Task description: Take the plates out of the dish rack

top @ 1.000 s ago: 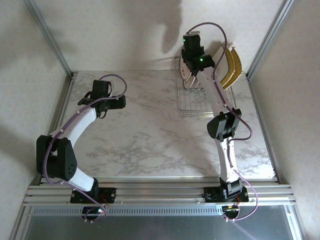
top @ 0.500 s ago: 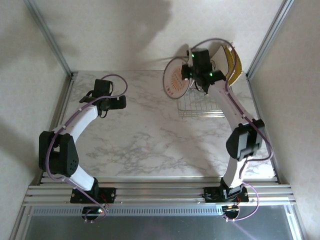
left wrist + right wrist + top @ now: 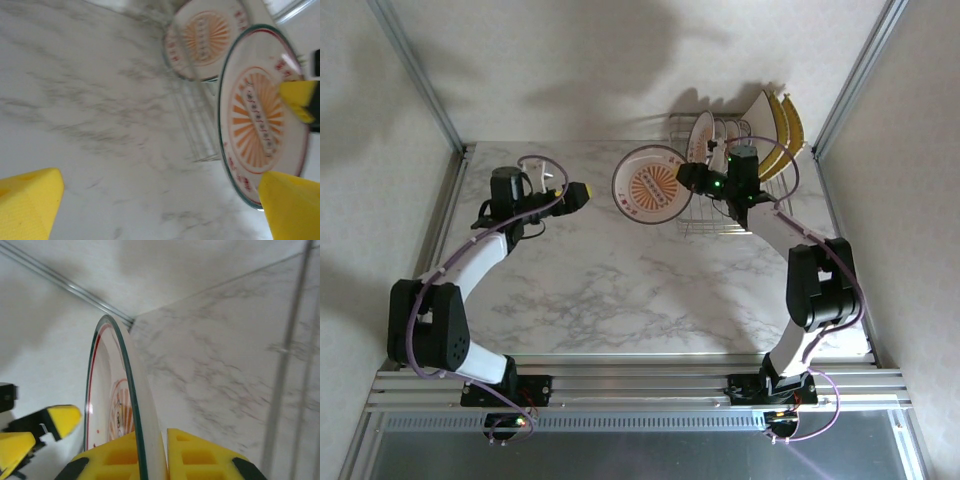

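Evidently, right fingers [image 3: 117, 457] pinch the rim of a round teal-rimmed plate [image 3: 650, 187], carried roughly flat, face up, upper centre, just left of the dish rack [image 3: 720, 215]. Left fingers [image 3: 30, 200] stand wide, facing it, probably for a handover.

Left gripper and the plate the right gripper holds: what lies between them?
Bare marble table, seen in the top view, separates the left gripper from the held plate.
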### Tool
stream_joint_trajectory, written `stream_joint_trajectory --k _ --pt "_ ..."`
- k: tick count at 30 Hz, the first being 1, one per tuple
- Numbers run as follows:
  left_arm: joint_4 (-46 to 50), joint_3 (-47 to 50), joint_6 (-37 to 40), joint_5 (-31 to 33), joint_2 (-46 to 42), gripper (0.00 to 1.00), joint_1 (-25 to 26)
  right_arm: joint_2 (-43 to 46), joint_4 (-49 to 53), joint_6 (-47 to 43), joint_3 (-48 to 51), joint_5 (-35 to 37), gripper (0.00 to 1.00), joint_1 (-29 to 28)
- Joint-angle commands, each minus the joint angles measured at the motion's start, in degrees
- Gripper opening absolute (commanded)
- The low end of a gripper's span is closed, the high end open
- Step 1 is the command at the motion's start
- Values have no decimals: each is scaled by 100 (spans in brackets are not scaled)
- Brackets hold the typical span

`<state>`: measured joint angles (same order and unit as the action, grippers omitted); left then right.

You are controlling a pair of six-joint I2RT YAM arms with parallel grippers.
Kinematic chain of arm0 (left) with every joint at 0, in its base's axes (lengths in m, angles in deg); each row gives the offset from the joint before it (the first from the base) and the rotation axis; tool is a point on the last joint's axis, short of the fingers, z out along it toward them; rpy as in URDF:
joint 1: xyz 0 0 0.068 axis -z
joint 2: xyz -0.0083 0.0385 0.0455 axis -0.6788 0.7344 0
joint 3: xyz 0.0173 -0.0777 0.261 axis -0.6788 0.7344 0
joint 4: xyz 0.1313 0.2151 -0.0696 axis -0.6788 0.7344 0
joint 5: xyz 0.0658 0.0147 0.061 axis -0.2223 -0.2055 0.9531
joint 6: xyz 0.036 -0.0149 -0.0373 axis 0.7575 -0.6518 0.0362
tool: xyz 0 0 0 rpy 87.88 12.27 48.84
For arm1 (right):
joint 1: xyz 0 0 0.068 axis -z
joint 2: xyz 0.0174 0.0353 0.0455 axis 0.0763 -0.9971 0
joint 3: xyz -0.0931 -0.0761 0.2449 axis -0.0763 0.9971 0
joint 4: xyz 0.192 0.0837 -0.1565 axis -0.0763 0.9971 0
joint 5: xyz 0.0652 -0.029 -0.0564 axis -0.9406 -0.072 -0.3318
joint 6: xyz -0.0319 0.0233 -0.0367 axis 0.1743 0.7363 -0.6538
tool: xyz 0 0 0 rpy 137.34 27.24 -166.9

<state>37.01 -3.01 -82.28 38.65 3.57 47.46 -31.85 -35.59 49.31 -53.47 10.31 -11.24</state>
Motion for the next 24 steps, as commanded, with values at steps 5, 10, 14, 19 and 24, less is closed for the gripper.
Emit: stream_joint_trajectory --k 5,10,14,19,24 --pt "-1942 233 -1268 -1122 453 90 7 -370 -1540 846 -174 -602 0 -204" --pt "-2282 237 -1545 -1143 621 82 54 -720 -1408 885 -527 -517 0 -452" --pt "-2277 284 -1546 -1089 677 74 105 -936 -1576 1010 -702 -496 0 -585" --pt "-2283 407 -1512 -1046 738 56 170 -1109 -1612 1063 -903 -514 0 -718" --pt "-2178 407 -1479 -1024 737 22 188 -1245 -1510 1065 -1076 -532 0 -768"
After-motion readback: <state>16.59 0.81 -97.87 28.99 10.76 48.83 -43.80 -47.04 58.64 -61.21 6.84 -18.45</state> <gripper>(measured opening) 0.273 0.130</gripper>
